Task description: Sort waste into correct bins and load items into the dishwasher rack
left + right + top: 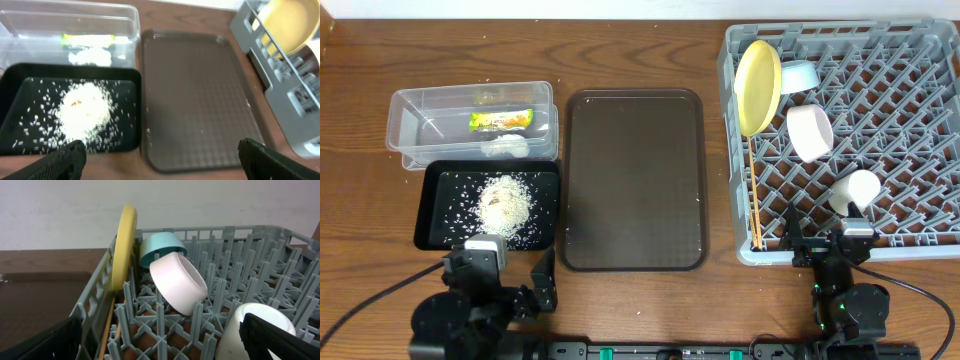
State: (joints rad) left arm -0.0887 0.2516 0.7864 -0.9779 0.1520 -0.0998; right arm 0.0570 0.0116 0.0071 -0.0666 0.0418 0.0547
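Observation:
The grey dishwasher rack point(910, 230) holds the yellow plate point(758, 86) on edge, the light blue bowl point(799, 75), the white bowl point(810, 132), the small white cup point(855, 190) and the chopsticks point(755, 200) along its left side. The clear tub point(405, 130) holds the green-and-orange wrapper point(501, 120) and the white scrap point(506, 148). The black tray point(430, 205) holds the rice point(505, 203). My left gripper point(160, 160) is open and empty at the table's front edge, below the black tray. My right gripper point(160, 340) is open and empty at the rack's front wall, near the cup point(250, 330).
The brown serving tray point(633, 180) lies between the bins and the rack, with a few stray grains on it. Both arm bases sit at the table's front edge.

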